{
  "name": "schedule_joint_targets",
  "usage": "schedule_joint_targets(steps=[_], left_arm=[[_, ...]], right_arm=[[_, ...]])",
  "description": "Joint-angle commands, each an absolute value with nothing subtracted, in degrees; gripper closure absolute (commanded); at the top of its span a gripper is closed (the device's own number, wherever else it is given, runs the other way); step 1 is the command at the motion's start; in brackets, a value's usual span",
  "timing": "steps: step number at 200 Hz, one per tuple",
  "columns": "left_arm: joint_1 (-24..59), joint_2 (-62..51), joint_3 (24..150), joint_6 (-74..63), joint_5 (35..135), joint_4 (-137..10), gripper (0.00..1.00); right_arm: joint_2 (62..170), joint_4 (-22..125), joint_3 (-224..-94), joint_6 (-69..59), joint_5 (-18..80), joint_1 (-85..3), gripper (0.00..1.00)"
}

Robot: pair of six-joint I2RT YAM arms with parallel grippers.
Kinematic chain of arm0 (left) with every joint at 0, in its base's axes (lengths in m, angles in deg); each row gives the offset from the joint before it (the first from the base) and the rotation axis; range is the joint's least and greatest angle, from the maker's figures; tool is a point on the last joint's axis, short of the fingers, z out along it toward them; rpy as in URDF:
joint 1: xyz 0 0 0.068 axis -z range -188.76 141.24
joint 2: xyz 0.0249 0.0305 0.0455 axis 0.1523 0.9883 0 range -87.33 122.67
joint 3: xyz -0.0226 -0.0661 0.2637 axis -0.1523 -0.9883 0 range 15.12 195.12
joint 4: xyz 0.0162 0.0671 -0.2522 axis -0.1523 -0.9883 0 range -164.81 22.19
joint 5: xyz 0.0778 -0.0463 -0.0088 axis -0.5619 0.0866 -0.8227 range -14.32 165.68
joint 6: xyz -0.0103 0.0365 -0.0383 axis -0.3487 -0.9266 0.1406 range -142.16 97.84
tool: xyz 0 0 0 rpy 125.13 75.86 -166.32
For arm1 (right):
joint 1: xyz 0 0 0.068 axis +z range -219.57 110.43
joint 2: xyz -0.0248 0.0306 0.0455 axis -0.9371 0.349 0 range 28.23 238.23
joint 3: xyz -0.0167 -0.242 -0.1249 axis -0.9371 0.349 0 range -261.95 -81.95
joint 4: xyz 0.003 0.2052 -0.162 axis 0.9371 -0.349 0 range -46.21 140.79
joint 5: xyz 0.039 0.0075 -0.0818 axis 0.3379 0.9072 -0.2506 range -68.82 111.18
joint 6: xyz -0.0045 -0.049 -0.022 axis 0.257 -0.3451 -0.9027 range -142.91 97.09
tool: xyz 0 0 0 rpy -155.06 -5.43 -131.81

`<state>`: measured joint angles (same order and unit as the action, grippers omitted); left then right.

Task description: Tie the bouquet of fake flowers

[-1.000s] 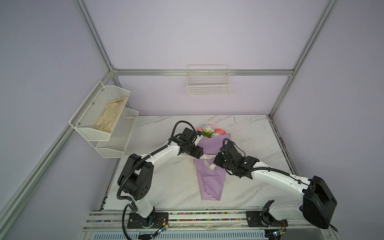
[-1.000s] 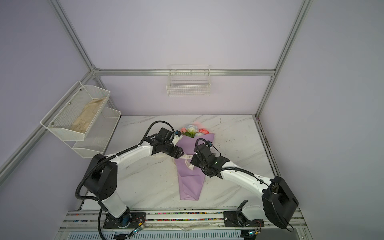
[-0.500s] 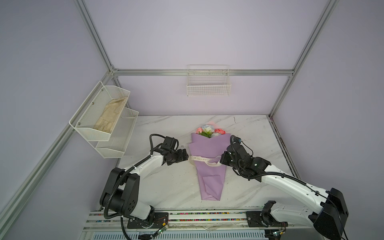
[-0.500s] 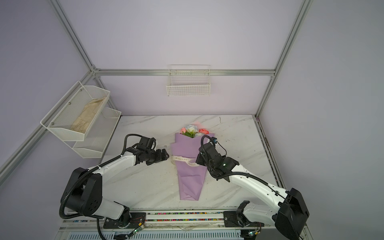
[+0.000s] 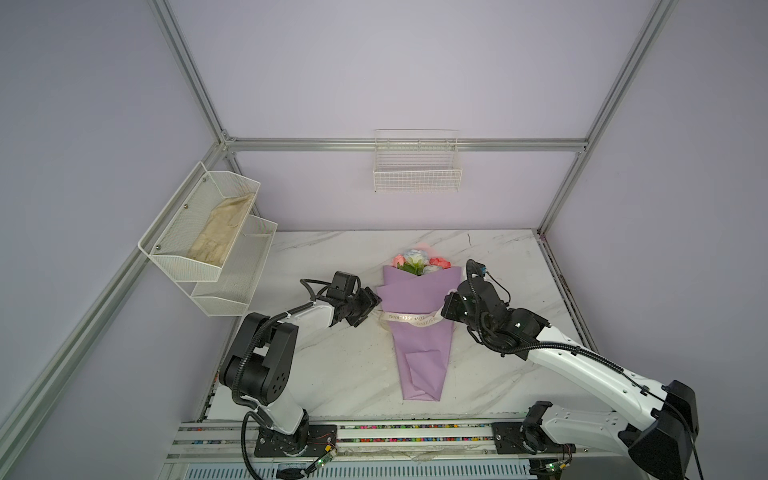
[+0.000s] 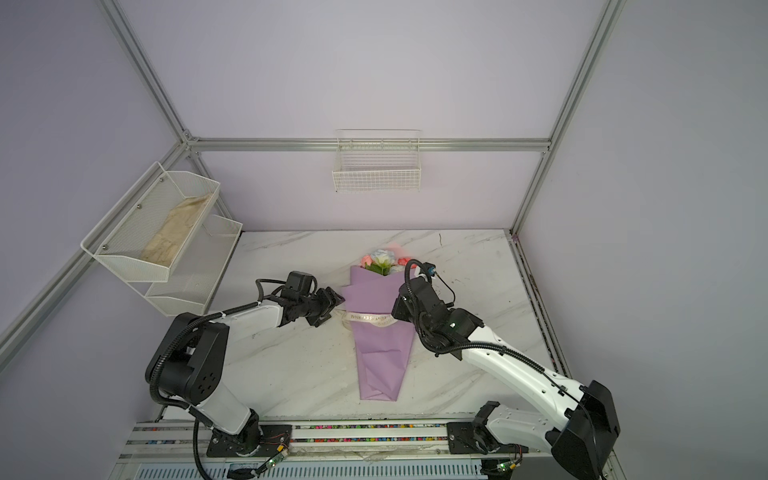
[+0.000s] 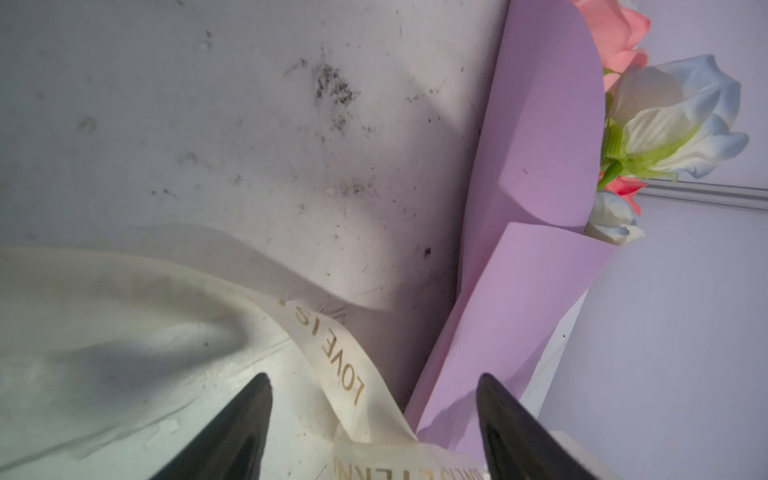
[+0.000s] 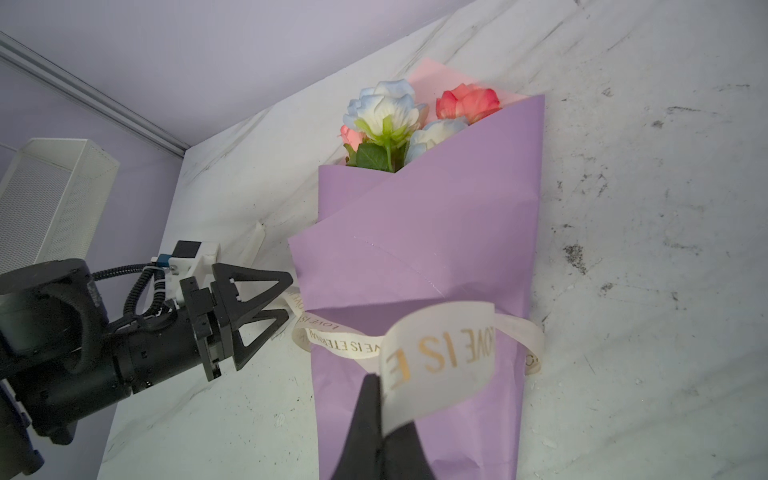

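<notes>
2 end effectors flank the bouquet of fake flowers, which lies mid-counter with its blooms toward the back edge. At its left, the left end effector has its jaws wide apart, and the cream ribbon runs loose between them, seemingly ready to be taken. At its right, the right end effector pinches the other tail closed, probably so the band sits snug around the wrap.

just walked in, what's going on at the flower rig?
A lilac-wrapped bouquet of fake flowers lies on the white marble table with a cream printed ribbon across its middle. The right end effector is shut on one ribbon end. The left end effector is open beside the wrap, ribbon lying between its fingers, not gripped. No finished bow shows yet.
</notes>
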<state>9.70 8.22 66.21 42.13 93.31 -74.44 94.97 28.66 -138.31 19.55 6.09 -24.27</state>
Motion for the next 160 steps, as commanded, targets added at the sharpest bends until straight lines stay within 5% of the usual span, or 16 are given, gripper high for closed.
schedule_joint_targets(steps=[1, 91, 140, 160], left_arm=[[9.70, 8.85, 64.87, 47.87, 94.02, -71.24, 0.29], [11.28, 14.14, 65.22, 52.44, 92.12, -71.31, 0.58], [11.28, 12.97, 63.82, 49.21, 92.44, -70.12, 1.00], [11.02, 10.60, 62.82, 46.39, 92.15, -71.32, 1.00]], right_arm=[[93.66, 27.50, -139.87, 18.69, 3.85, -24.44, 1.00], [95.23, 27.64, -141.44, 17.88, 2.81, -24.66, 1.00], [93.22, 24.09, -141.47, 19.37, -3.78, -26.30, 1.00], [90.69, 20.35, -140.75, 20.38, -7.00, -30.62, 1.00]])
